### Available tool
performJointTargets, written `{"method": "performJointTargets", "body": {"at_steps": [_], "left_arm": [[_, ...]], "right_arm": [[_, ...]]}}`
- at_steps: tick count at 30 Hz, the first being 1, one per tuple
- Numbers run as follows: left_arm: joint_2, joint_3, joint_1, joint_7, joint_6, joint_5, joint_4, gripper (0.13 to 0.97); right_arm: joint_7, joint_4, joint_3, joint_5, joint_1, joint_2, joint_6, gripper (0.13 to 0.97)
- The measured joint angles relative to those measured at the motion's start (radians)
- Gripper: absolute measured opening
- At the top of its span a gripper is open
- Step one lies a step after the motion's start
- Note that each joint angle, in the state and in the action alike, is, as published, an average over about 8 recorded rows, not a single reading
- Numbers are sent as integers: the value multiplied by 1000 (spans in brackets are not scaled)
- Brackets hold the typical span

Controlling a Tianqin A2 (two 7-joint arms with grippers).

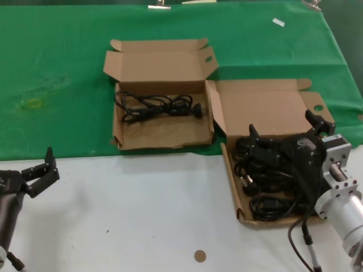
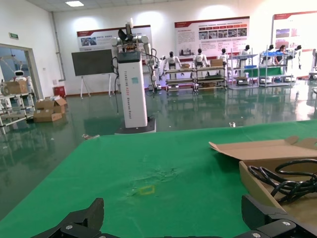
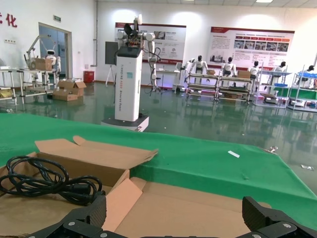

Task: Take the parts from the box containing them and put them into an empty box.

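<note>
Several cords (image 1: 269, 184) lie apparently just under the spread-jawed right gripper (image 1: 283, 127); left gripper (image 1: 42, 170) released.

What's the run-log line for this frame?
right claw: open, above power cords in right cardboard box | left claw: open, idle over white table | left cardboard box: one cord bundle inside

Both arms are finished in black at the wrist, each tipped by a black angular two-fingered tool, left tool (image 1: 44, 169) and right tool (image 1: 283, 133), while the right arm carries a silver bolted metal cylinder and a black cable.
</note>
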Motion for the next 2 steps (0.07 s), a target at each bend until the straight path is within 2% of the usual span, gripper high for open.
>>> {"method": "performJointTargets", "body": {"at_steps": [2], "left_arm": [[0, 0, 0, 0, 0, 0, 0, 966]], "right_arm": [[0, 0, 0, 0, 0, 0, 0, 966]]}}
